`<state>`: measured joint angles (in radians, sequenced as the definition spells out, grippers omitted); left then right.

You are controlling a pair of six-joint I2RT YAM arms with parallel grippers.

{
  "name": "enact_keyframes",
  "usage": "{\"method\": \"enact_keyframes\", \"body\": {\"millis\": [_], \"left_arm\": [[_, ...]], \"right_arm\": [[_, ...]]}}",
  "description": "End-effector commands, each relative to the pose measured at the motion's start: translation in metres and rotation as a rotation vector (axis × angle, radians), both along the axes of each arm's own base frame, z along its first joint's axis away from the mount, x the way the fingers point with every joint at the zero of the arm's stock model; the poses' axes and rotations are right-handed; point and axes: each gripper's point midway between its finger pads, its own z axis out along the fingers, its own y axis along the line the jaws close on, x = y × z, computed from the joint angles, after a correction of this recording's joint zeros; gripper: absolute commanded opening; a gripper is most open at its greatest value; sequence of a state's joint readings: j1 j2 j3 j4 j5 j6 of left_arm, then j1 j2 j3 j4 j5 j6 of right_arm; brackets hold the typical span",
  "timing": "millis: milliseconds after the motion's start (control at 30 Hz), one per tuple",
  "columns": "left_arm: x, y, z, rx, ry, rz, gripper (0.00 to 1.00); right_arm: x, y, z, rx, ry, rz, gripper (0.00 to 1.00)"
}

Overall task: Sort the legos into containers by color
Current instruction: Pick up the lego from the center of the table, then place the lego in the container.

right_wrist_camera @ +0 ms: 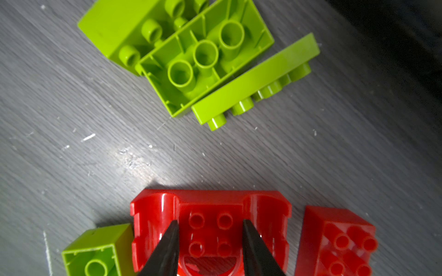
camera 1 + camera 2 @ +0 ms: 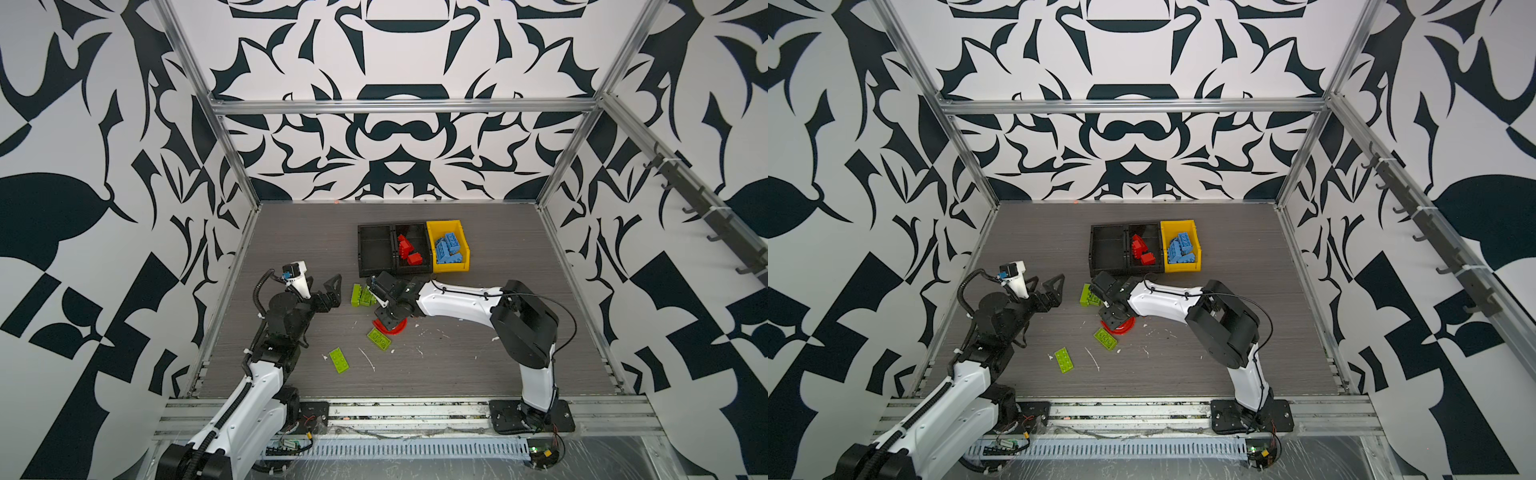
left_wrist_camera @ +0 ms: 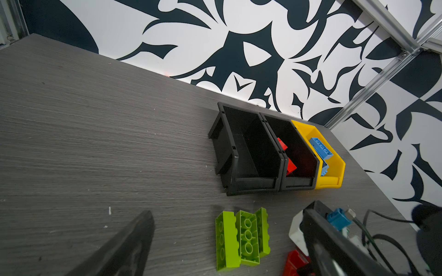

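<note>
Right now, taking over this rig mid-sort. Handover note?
Left gripper: open, holding nothing, near the green cluster.
Right gripper: fingers straddle the studded middle of the red plastic arch piece; grip not confirmed.
Done: blue studded bricks are in the yellow plastic bin; red bricks are in the middle black bin.
Left: the arch, a red studded brick beside it, and five lime green bricks: three clustered, two apart. The end black bin is empty, presumably for green.

the grey table (image 2: pixel 478 365) bears three bins (image 2: pixel 376 249) in a row, loose green bricks (image 2: pixel 339 360) and two red pieces (image 1: pixel 153 215).
</note>
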<state>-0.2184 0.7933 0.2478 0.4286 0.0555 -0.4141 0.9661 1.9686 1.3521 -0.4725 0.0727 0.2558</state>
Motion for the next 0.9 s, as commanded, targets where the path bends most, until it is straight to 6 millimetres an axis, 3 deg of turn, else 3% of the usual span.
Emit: {"method": "enact_keyframes", "body": {"millis": [0, 533, 867], "left_arm": [[0.000, 0.001, 0.001, 0.006, -0.008, 0.006, 1.00], [0.001, 0.000, 0.000, 0.003, -0.004, 0.002, 0.99], [0.001, 0.000, 0.000, 0.003, -0.002, 0.000, 0.99]], "right_arm": [[0.007, 0.005, 0.021, 0.032, -0.043, -0.004, 0.39], [0.037, -0.010, 0.066, 0.086, -0.125, -0.059, 0.35], [0.093, -0.040, 0.092, 0.120, -0.197, -0.139, 0.35]]}}
